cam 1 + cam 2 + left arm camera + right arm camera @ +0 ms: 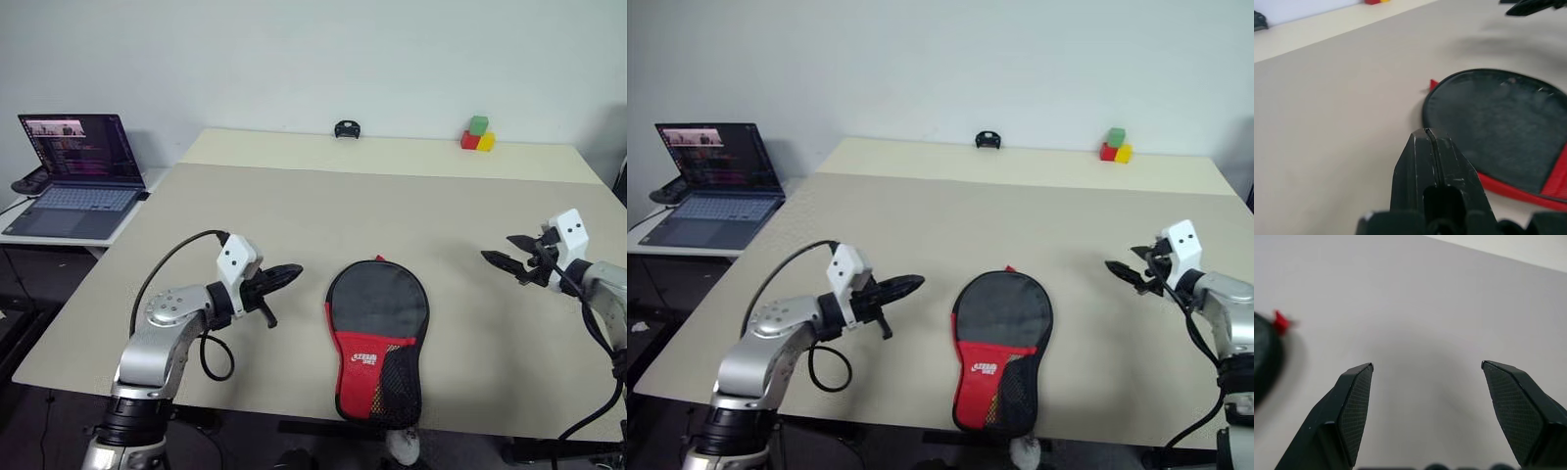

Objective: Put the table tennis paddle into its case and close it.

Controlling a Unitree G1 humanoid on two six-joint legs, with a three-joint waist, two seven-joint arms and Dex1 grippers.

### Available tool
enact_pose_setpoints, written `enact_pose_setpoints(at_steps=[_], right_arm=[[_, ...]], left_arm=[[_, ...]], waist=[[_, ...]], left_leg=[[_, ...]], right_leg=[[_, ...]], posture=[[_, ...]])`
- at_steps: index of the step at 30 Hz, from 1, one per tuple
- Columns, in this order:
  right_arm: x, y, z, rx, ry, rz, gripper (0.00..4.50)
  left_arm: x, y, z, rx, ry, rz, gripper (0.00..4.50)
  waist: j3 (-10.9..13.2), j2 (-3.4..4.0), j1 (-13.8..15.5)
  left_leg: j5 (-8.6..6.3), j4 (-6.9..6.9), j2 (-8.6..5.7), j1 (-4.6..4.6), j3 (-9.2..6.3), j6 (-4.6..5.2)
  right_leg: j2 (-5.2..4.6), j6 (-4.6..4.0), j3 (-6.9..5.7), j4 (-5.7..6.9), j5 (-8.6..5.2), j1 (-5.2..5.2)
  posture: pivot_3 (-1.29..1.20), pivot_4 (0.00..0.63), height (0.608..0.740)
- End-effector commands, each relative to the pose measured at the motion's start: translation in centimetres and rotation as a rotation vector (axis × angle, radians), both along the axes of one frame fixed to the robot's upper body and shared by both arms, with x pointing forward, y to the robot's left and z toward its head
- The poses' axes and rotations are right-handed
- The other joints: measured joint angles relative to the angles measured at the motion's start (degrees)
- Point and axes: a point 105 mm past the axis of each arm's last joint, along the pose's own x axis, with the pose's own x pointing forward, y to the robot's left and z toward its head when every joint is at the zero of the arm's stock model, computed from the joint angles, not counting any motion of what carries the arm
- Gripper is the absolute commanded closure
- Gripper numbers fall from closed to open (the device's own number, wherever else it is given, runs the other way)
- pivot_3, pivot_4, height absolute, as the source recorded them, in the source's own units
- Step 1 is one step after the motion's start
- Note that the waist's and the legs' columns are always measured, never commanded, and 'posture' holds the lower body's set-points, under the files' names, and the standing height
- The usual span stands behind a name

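The case [377, 338] lies flat and closed at the near edge of the surface [294, 225], its red narrow end toward that edge. The left pincer [287, 274] hangs just beside the case's left side, clenched and empty. The right pincer [502, 252] hovers near the right edge, well apart from the case, fingers spread, grasping nothing. Coloured blocks [478, 134] and a small black object [347, 129] sit at the far edge.
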Motion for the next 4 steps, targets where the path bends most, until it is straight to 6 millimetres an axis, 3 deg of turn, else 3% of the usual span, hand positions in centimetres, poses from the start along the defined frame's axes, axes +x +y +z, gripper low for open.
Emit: enact_pose_setpoints(at_steps=[1, 4], right_arm=[[-0.70, -1.18, 1.58, -0.020, -0.044, -0.007, 0.64], [-1.10, -1.39, 1.32, -0.034, -0.012, -0.004, 0.64]], left_arm=[[0.32, 0.72, -0.23, 0.047, -0.029, 0.045, 4.50], [0.96, 1.24, -0.77, 0.062, -0.026, 0.070, 4.50]], waist=[[0.0, 0.00, -0.1], [0.0, 0.00, -0.1]], left_leg=[[0.00, 0.00, 0.00, -0.02, 0.03, 0.00], [0.00, -0.01, 0.00, -0.02, 0.05, 0.00]], right_leg=[[0.00, 0.00, 0.02, -0.01, 0.00, -0.02], [-0.01, 0.00, 0.02, -0.03, 0.00, -0.02]], posture=[[0.00, 0.150, 0.740], [0.00, 0.150, 0.740]])
